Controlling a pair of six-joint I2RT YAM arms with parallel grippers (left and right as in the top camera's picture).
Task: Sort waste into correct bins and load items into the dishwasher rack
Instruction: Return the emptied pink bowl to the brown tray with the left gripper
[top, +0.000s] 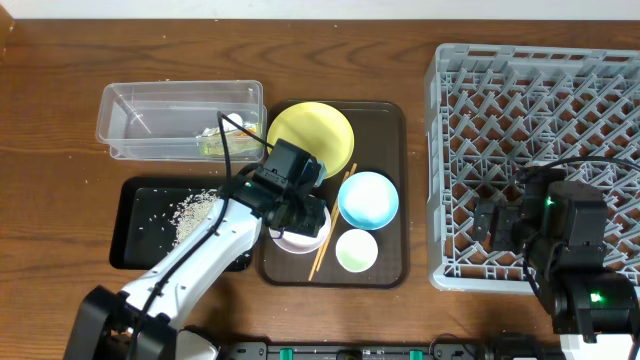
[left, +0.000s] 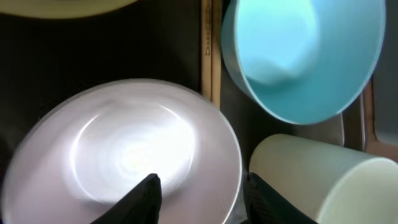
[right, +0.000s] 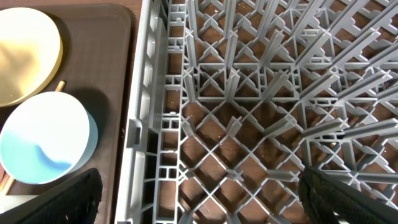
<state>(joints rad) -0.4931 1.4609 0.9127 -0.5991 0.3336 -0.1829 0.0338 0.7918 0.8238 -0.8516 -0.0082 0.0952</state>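
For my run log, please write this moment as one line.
left gripper: open, astride white bowl rim | right gripper: open, above rack

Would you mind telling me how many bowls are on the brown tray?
3. The blue bowl sits right of the tray's centre; the white bowl sits at its near-left edge, half covered in the overhead view. A pale-green bowl sits on the near side of the blue one.

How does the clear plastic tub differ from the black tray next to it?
The clear plastic tub is transparent; the black tray is opaque. The tub has tall walls; the tray is shallow. The tub holds a green-yellow wrapper; the tray holds rice grains. Both are rectangular, left of the brown serving tray.
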